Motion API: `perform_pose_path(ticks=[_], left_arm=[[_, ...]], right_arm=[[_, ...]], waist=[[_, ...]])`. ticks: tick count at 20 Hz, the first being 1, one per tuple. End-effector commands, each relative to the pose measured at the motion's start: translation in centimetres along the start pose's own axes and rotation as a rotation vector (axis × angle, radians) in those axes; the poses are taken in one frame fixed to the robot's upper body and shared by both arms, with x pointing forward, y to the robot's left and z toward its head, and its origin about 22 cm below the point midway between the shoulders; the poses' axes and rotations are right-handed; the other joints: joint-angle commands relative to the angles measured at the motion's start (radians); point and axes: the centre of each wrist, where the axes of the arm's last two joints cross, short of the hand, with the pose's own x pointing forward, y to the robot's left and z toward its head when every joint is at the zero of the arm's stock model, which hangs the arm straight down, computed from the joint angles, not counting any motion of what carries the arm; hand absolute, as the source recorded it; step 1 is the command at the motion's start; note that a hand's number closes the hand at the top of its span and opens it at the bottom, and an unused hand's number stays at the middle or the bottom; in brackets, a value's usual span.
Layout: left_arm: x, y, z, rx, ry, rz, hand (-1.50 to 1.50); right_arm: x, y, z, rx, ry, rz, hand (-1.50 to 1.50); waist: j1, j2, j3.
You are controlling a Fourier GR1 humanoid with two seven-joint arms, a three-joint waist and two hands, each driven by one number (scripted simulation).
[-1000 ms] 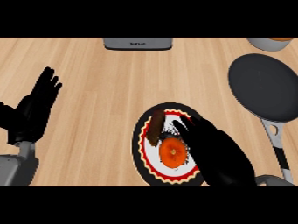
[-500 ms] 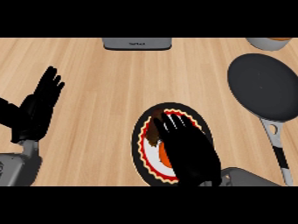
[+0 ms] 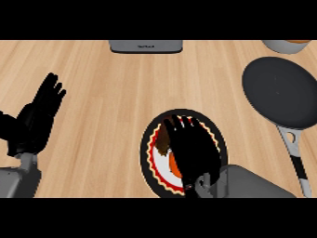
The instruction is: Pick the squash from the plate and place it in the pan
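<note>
We look down on one wooden counter [image 3: 120, 93]. One dark pan [image 3: 284, 93] sits at the right with nothing in it. One patterned plate [image 3: 147, 153] lies near the lower edge. There are two hands. Over the last second, our right hand [image 3: 192, 148] has slid from the plate's right side to directly above it. Its fingers are stretched out and it is holding nothing. Our left hand [image 3: 34, 121] rests open at the left. At the top edge are one grey box [image 3: 146, 45] and one bowl [image 3: 287, 45]. One squash [image 3: 175, 168] lies on the plate, mostly hidden under the right hand. We judge that the grasp comes next.
</note>
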Motion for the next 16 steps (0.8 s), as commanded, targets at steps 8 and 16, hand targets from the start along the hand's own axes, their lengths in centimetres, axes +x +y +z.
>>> perform_pose_path(ticks=[8,16], left_arm=[[0.2,1.3,-1.0,0.015,-0.013,-0.01,0.0],[1.5,0.8,-0.1,0.018,-0.001,-0.001,0.0]], right_arm=[[-0.1,3.4,-1.6,0.084,0.145,0.057,-1.5],[-0.6,3.7,-3.4,0.059,0.137,0.011,-1.5]], waist=[[-0.008,0.001,0.0],[-0.004,0.001,0.001]])
